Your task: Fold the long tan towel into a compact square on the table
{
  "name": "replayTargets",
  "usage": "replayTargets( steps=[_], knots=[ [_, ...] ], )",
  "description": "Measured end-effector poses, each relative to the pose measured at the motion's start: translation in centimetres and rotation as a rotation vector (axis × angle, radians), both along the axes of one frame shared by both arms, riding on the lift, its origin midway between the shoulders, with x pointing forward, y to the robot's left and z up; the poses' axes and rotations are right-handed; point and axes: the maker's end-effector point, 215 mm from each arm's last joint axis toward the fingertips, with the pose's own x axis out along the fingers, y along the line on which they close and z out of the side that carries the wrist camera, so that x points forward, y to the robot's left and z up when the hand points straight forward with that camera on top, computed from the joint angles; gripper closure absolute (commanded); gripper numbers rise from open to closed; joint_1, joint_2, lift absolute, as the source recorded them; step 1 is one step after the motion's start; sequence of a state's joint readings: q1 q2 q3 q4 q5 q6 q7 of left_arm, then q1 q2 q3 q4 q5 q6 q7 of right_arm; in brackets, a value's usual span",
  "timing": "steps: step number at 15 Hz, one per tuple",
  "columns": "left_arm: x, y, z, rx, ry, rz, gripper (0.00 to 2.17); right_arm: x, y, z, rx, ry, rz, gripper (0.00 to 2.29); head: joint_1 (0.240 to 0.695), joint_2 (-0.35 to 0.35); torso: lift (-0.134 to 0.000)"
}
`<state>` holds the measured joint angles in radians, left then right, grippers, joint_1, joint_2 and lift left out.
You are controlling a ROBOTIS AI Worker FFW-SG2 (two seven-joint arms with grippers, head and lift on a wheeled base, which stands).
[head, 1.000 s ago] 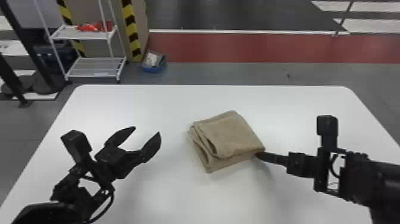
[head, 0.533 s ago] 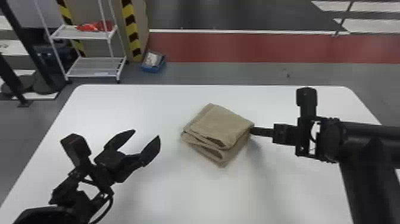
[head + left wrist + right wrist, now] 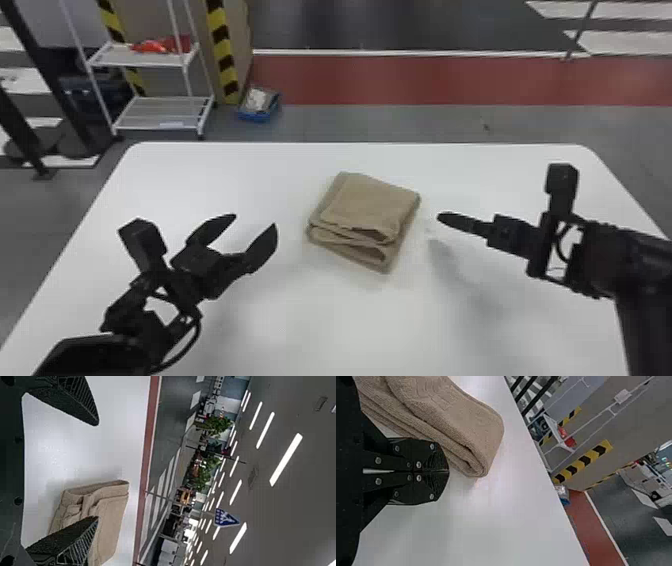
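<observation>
Towel [image 3: 367, 205] lies in front of you on the white worktop [image 3: 310, 330], folded into a thick, roughly square pad, turned at an angle, its stacked layers showing on the side nearest you. Your left tool [image 3: 255, 221] is well to the left of it, fingers spread wide with nothing between them. Your right tool [image 3: 441, 217] is just beside the towel's right edge, fingers pressed together, empty.
</observation>
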<state>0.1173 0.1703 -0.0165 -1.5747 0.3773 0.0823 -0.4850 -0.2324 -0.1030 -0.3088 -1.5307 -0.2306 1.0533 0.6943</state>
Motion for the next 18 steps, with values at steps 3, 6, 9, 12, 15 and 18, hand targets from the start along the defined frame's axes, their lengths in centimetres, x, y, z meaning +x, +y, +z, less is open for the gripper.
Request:
replayTargets(
  steps=[3,6,9,12,15,18],
  knots=[
    [1.5,-0.5,-0.7,0.007,-0.014,-0.006,0.31,-4.3,-6.7,2.6,0.062,-0.085,-0.098,2.18,0.695,-0.114,-0.123],
    [3.1,-1.2,-3.0,0.033,0.012,-0.018,1.74,-8.9,-10.4,4.2,0.143,-0.123,-0.133,2.18,0.695,-0.18,-0.123],
    [3.5,-2.4,-5.1,0.047,0.053,-0.033,1.83,-11.8,-11.4,5.7,0.231,-0.135,-0.138,2.18,0.695,-0.21,-0.123],
    [3.4,-3.2,-5.8,0.08,0.062,-0.054,1.83,-13.0,-11.5,5.6,0.269,-0.118,-0.134,2.18,0.695,-0.226,-0.123],
    [3.3,-3.4,-6.1,0.105,0.063,-0.063,1.83,-13.6,-11.2,5.6,0.294,-0.117,-0.126,2.18,0.695,-0.228,-0.123],
    [3.1,-4.4,-6.4,0.121,0.065,-0.076,1.83,-14.0,-10.7,5.7,0.316,-0.113,-0.115,2.18,0.695,-0.233,-0.123]
  ],
)
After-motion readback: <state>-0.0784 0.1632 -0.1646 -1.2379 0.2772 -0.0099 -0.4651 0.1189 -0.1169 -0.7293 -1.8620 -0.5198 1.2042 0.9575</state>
